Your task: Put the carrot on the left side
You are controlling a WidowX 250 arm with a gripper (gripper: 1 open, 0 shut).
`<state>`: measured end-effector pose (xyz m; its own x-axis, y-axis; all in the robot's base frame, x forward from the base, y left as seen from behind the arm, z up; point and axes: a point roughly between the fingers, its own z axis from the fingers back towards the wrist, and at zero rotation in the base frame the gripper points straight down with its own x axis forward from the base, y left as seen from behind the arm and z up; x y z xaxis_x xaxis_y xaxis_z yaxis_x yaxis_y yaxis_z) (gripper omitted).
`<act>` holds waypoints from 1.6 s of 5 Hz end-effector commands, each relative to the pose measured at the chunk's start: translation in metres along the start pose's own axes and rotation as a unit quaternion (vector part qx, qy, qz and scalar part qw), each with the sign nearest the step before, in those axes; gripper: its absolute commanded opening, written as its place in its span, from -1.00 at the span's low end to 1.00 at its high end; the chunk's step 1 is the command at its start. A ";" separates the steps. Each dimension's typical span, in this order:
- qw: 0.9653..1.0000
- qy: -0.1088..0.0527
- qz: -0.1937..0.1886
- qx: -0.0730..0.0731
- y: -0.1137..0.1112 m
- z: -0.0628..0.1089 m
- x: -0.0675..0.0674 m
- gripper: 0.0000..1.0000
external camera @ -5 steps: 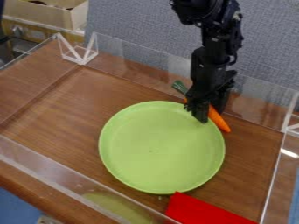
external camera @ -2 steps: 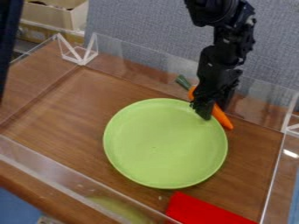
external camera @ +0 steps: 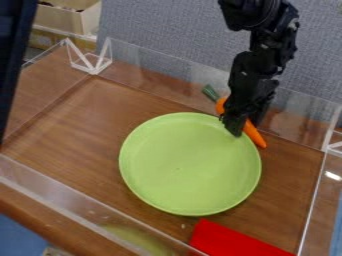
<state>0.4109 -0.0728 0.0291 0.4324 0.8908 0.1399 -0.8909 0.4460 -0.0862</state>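
Camera view: the orange tapered toy carrot with green stub end (external camera: 255, 135) is gripped by the black robot claw (external camera: 233, 122) beside the round green plate (external camera: 190, 164).

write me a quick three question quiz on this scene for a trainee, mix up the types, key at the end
1. True or false: the red block lies on top of the plate.
2. Multiple choice: which thing does the gripper reach down to?
a) the red block
b) the carrot
c) the cardboard box
3. Fill in the blank: the plate is coloured ____.

Key: 1. false; 2. b; 3. green
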 end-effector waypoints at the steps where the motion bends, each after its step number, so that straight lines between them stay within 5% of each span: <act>1: 1.000 -0.006 0.023 -0.007 -0.007 -0.009 0.003 -1.00; 3: 0.999 -0.009 0.043 0.002 0.003 -0.012 0.009 -1.00; 7: 0.997 0.045 0.060 -0.007 0.003 0.041 0.016 -1.00; 8: 0.996 0.060 0.067 -0.010 0.009 0.056 0.022 1.00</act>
<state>0.3965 -0.0576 0.0516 0.3323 0.9431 -0.0102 -0.9429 0.3319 -0.0272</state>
